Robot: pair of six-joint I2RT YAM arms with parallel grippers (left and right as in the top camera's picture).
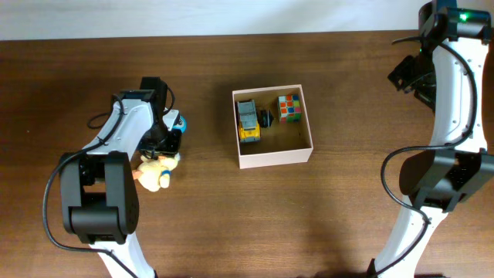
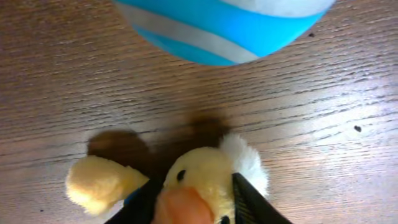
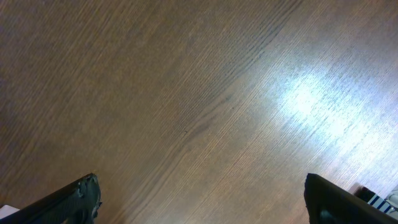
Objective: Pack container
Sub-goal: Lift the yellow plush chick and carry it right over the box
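Left hand (image 2: 196, 186) pinches the head of the yellow plush duck (image 2: 205, 165); right hand (image 3: 205, 202) gapes wide, holding nothing, over the brown wood surface (image 3: 186, 93). Mid-surface sits the container (image 1: 274, 159), holding a yellow toy truck (image 1: 248, 122) and a colour cube (image 1: 289, 108). A blue-striped ball (image 2: 224, 25) lies just beside the duck.

Dark brown wood-grain table (image 1: 347, 93); box (image 1: 274, 158) white outside, tan inside; yellow and grey truck (image 1: 248, 122); cube (image 1: 289, 108) of multicoloured squares; pale yellow duck (image 2: 205, 174), orange beak (image 2: 180, 208), white tuft (image 2: 245, 162); ball (image 2: 224, 28) blue with white stripes.
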